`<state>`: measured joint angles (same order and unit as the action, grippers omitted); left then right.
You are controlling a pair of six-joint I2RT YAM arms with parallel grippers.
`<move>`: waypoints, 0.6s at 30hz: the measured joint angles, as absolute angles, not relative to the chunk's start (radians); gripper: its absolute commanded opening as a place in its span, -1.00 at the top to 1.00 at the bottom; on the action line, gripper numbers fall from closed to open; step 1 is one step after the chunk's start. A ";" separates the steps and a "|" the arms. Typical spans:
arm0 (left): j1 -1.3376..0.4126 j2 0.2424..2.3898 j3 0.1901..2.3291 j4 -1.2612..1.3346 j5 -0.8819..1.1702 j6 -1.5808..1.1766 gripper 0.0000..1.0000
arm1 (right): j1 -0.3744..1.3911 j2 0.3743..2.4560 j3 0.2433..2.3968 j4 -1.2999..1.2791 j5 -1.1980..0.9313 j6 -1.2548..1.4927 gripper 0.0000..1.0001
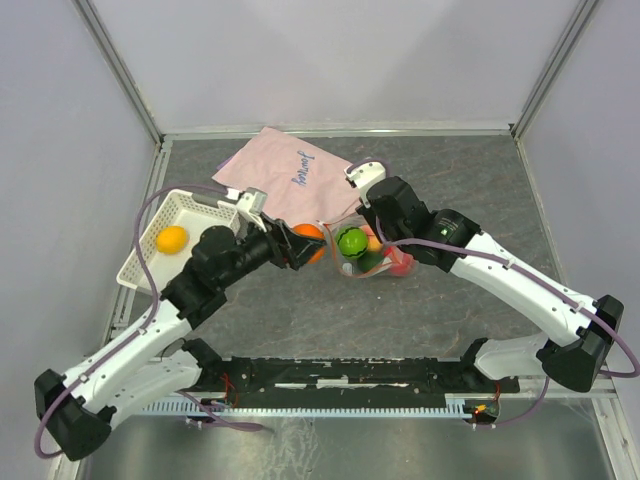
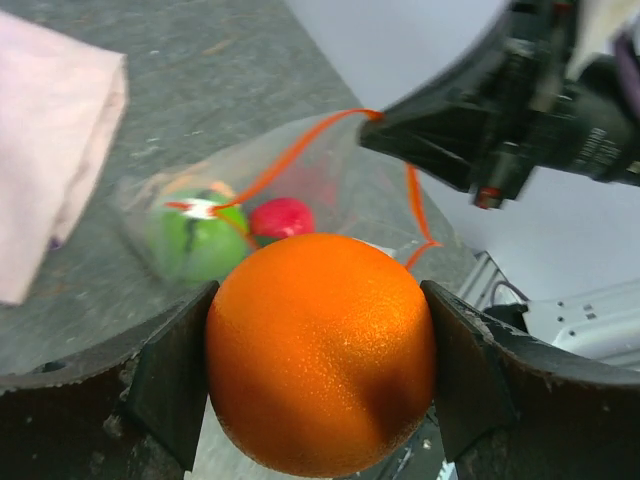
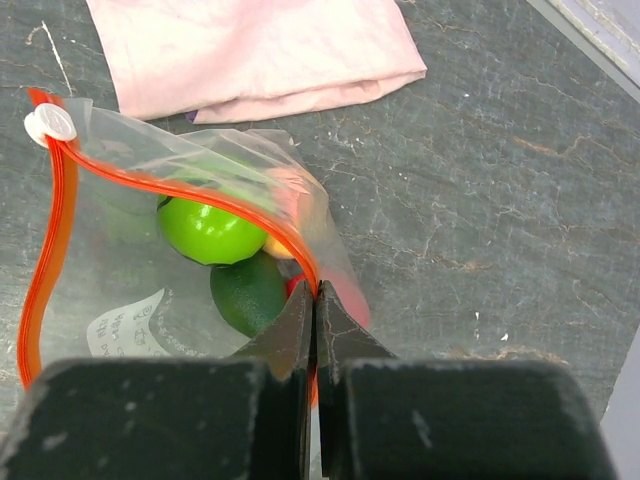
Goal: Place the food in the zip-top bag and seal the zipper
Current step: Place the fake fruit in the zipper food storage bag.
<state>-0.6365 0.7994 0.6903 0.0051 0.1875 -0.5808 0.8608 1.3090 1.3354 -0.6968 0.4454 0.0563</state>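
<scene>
My left gripper [image 2: 320, 350] is shut on an orange fruit [image 2: 320, 350] and holds it just left of the clear zip-top bag [image 1: 365, 252]. The same fruit shows in the top view [image 1: 308, 240]. The bag's mouth stands open, its red-orange zipper strip [image 3: 52, 250] curving round the opening. My right gripper [image 3: 315, 292] is shut on the zipper rim and holds the bag up. Inside the bag lie a bright green fruit [image 3: 210, 230], a darker green one [image 3: 250, 292] and a red one [image 2: 282, 217]. Another orange fruit [image 1: 172, 239] sits in the white basket.
A white slotted basket [image 1: 215, 212] stands at the left. A pink cloth [image 1: 290, 172] with blue writing lies behind the bag, also in the right wrist view [image 3: 250, 50]. Grey walls enclose the table.
</scene>
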 measured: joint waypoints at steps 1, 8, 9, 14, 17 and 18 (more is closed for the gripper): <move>-0.677 0.811 0.690 0.033 0.167 -0.579 -0.17 | 0.861 1.309 1.335 -0.697 0.444 0.056 0.97; -0.854 0.928 0.690 0.227 0.056 -0.511 -0.17 | 0.861 1.309 1.335 -0.697 0.421 0.060 0.97; -0.869 0.951 0.690 0.250 0.044 -0.497 -0.17 | 0.861 1.309 1.335 -0.697 0.418 0.063 0.97; -0.918 1.038 0.689 0.363 -0.008 -0.425 -0.17 | 0.861 1.309 1.335 -0.697 0.410 0.065 0.97; -0.932 1.084 0.689 0.426 -0.028 -0.394 -0.17 | 0.861 1.308 1.335 -0.697 0.407 0.066 0.97; -0.937 1.103 0.690 0.443 -0.031 -0.383 -0.17 | 0.861 1.308 1.335 -0.697 0.406 0.067 0.97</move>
<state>-0.9367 1.1030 0.6895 0.4431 -0.0311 -0.3832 0.8608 1.3079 1.3354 -0.6971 0.4057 0.0666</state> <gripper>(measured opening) 0.818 0.022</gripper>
